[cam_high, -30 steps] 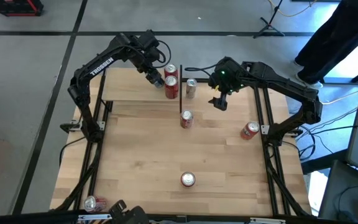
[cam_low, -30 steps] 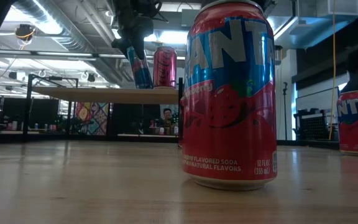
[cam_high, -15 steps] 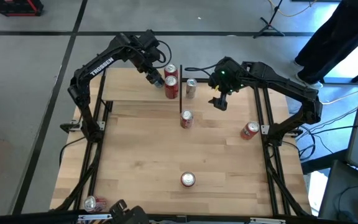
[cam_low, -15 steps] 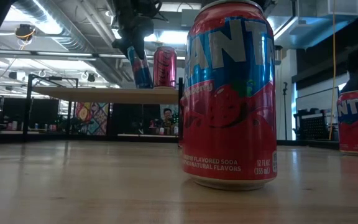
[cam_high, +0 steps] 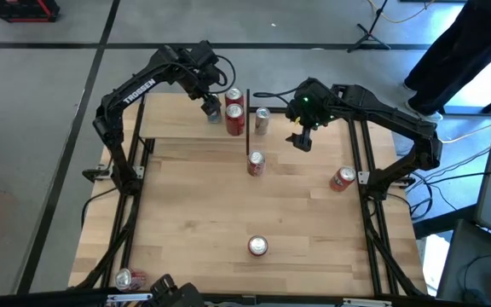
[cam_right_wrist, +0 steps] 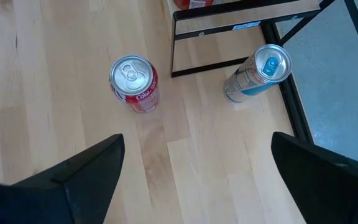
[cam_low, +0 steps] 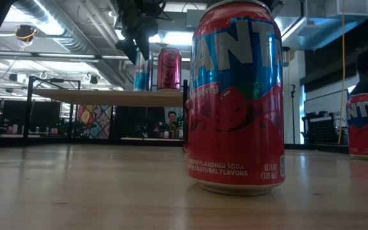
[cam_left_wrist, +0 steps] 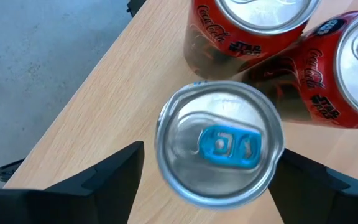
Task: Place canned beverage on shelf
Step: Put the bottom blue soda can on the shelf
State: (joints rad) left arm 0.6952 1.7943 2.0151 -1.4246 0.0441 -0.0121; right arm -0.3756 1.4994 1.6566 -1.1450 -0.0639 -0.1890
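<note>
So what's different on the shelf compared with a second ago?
The blue-tabbed can under the left tool has gone from tilted to upright on the shelf, beside the two red cola cans. In the left wrist view the fingers stand apart on either side of it, so it looks released. The right tool and the cans on the table stayed put.

The light-wood table (cam_high: 194,222) carries the small shelf (cam_high: 181,128) at its far edge. On the shelf stand a blue-tabbed can (cam_left_wrist: 219,149) and two red cola cans (cam_high: 234,109). Five more cans (cam_high: 257,162) stand scattered on the tabletop.
</note>
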